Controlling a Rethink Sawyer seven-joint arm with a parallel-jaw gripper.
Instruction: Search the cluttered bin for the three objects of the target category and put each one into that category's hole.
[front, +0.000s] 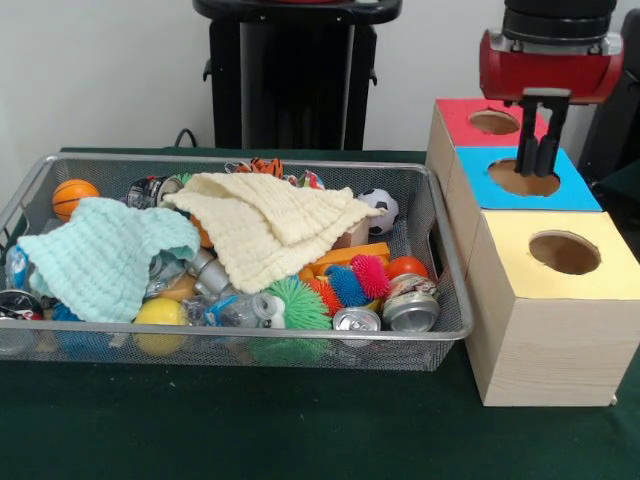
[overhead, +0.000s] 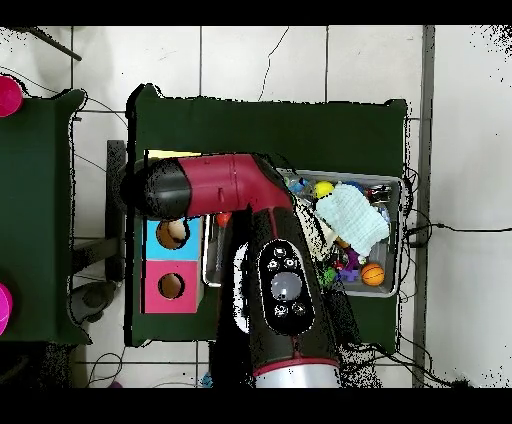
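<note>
My gripper (front: 537, 165) hangs straight down over the yellow-topped box (front: 575, 192), its tip well above the box's top. I see nothing under it. The wire mesh bin (front: 440, 250) to the left is full of clutter: a cream cloth (front: 270, 225), a mint cloth (front: 100, 255), crushed cans (front: 410, 310), spiky balls (front: 350, 280), a small basketball (front: 73, 195) and a soccer ball (front: 382, 208). In the overhead view the arm (overhead: 230, 190) covers the bin's left part and reaches over the yellow box (overhead: 152, 236).
Three wooden boxes stand in a row right of the bin: red top (front: 460, 112) farthest, blue in the middle, yellow top (front: 520, 250) nearest, each with one round hole. The yellow box touches the bin's right wall. Green cloth covers the table (front: 250, 420).
</note>
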